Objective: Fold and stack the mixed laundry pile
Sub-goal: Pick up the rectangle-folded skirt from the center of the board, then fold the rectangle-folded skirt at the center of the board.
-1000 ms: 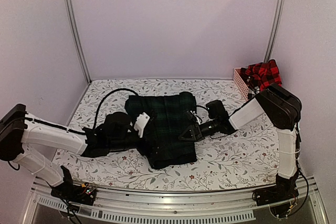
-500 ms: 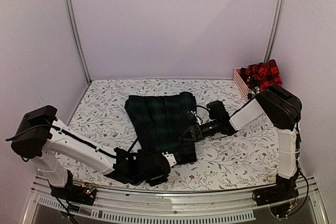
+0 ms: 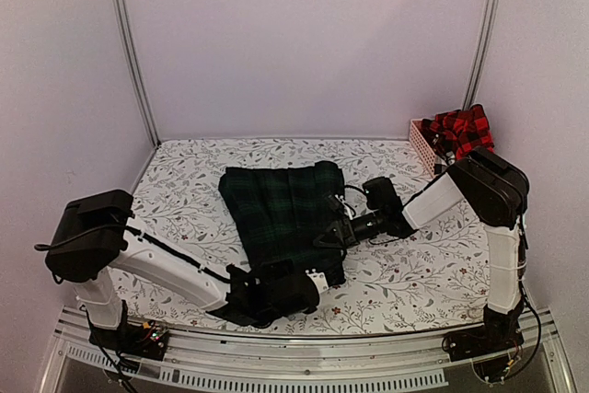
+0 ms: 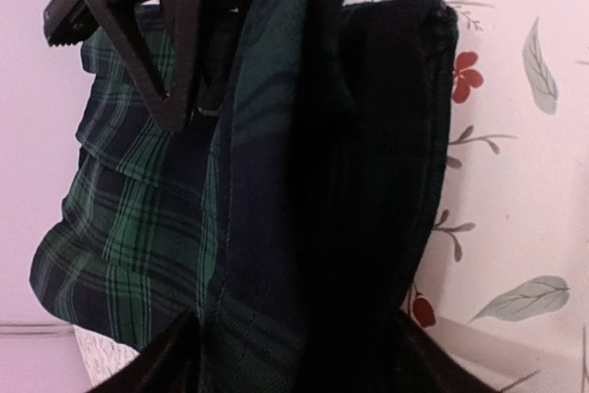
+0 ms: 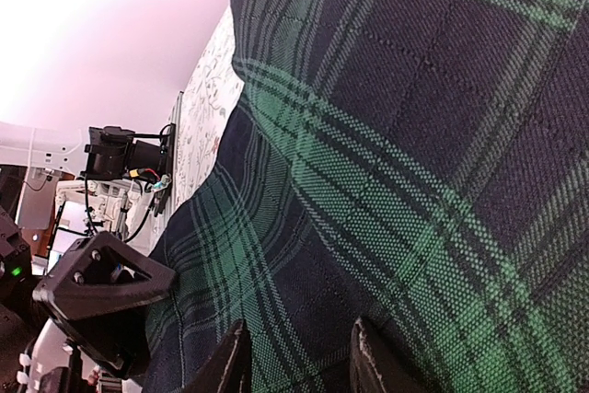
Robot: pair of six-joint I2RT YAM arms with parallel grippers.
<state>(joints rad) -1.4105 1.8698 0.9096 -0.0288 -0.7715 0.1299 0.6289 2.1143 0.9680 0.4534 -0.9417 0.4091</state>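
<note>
Rear R corner: pink slatted plastic basket (image 3: 420, 143) holds a red-and-black checked flannel shirt (image 3: 460, 132), heaped above the rim. You see only the basket's L wall; the rest is hidden by shirt & R arm, so anything under the shirt can't be told. Mid-table, dark green tartan cloth (image 3: 281, 213) lies spread on the white leaf-patterned table cloth (image 3: 184, 181). Your R gripper (image 3: 331, 232) rests part-open at the tartan's R edge. Your L gripper (image 3: 320, 279) sits at the tartan's near corner w/ a thick fold betw. its jaws. Its fingertips are buried in cloth in the wrist view, but it's not clamped yet.
</note>
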